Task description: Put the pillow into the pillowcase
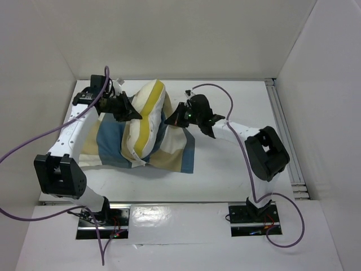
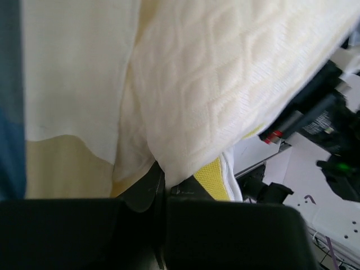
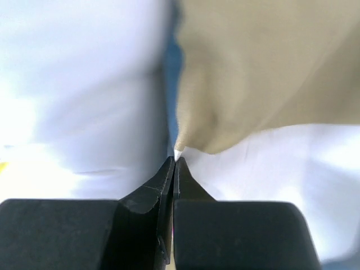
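On the white table (image 1: 237, 169), the checked pillowcase (image 1: 169, 155) lies spread at the centre. The cream pillow (image 1: 148, 113) stands partly inside it, its top poking out. The left gripper (image 1: 131, 111) is pinched tight on the pillow's left side. The right gripper (image 1: 171, 120) is clamped on a tan fold on the other side.
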Motion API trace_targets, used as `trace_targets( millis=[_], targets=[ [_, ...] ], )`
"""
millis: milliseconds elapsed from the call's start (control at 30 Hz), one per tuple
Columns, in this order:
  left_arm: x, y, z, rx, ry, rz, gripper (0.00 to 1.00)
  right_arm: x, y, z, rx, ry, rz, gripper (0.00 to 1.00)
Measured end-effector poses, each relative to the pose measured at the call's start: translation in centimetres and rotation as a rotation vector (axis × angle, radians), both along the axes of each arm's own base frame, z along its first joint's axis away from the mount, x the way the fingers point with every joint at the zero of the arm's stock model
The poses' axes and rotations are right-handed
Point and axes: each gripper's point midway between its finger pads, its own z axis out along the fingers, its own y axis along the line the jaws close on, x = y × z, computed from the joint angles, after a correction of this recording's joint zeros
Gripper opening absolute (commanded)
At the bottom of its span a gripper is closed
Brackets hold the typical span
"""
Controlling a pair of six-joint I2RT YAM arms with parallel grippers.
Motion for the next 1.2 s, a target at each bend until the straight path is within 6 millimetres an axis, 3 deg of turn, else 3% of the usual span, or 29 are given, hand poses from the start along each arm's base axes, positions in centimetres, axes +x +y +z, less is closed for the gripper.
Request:
trace_targets(
  millis=[67, 200, 467, 600, 833, 1000, 1100, 1200],
  targets=[
    [-0.2, -0.2, -1.3, 0.001, 0.028, 0.011, 0.0, -0.6, -0.3, 0.6, 0.002, -0.004, 0.026, 0.0],
    [0.4, -0.1, -2.4, 0.022, 0.035, 0.034, 0.0, -2.0, -2.2, -0.4, -0.038, 0.027, 0.046, 0.0],
    [1.8, 0.6, -4.0, 0.062, 0.047, 0.079, 0.0, -2.9, -10.8, -2.2, -0.147, 0.084, -0.06, 0.0],
    [2.1, 0.0, -4.6, 0.086, 0.045, 0.074, 0.0, -2.9, -12.6, -2.7, -0.172, 0.102, -0.078, 0.0],
    [2.4, -3.3, -6.8, 0.148, 0.057, 0.029, 0.0, -4.0, -13.6, -2.2, -0.213, 0.111, -0.083, 0.0],
    [2.8, -4.9, -8.0, 0.145, 0.064, 0.018, 0.0, -3.7, -18.2, -0.4, -0.257, 0.091, -0.234, 0.0],
    [2.3, -7.8, -8.3, 0.136, 0.053, -0.031, 0.0, -2.9, -21.7, -0.2, -0.281, 0.1, -0.347, 0.05],
    [1.1, -12.1, -8.3, 0.117, 0.032, -0.113, 0.0, -2.7, -22.5, -1.5, -0.326, 0.13, -0.382, 0.06]
  ],
)
